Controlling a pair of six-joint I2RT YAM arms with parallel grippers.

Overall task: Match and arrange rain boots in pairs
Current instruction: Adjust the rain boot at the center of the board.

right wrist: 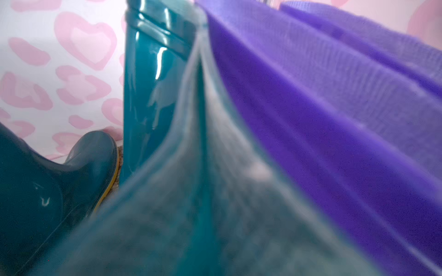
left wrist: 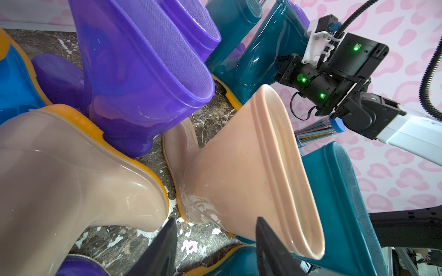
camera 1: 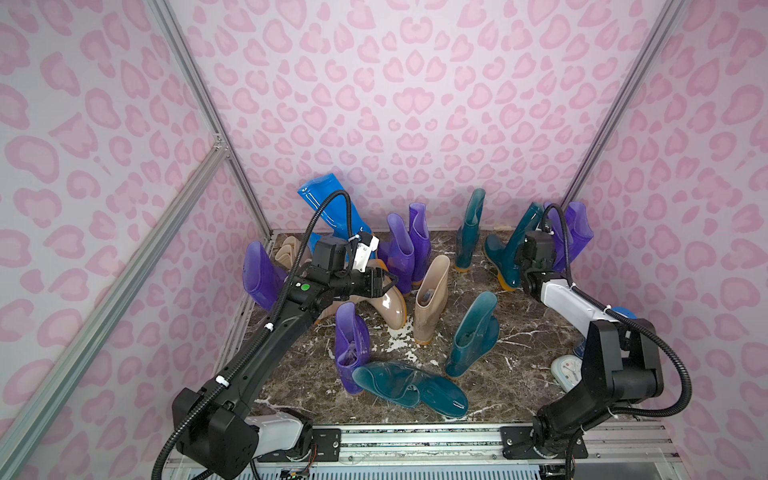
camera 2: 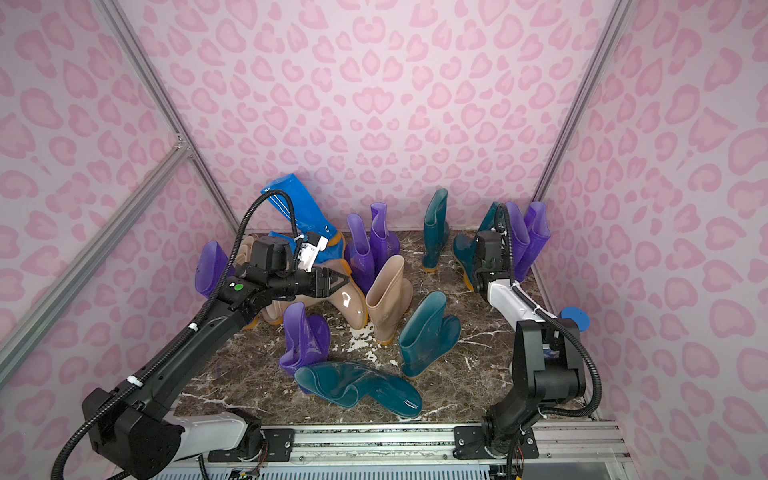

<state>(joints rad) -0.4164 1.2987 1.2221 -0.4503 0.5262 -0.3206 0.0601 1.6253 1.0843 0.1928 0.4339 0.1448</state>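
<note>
A bright blue boot [camera 1: 326, 205] leans tilted at eleven o'clock. Two purple boots [camera 1: 405, 245] stand upright at twelve. A beige boot [camera 1: 432, 299] stands at centre. A tilted teal boot [camera 1: 517, 228] sits at two. One teal boot lies flat at six.

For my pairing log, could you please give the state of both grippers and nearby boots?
left gripper, jaws open, empty.
right gripper, jaws shut on leaning teal boot.
leaning teal boot, tilted, cuff pinched.
centre beige boot, upright.
glossy beige boot, tipped over.
front teal boot, lying flat.
</note>
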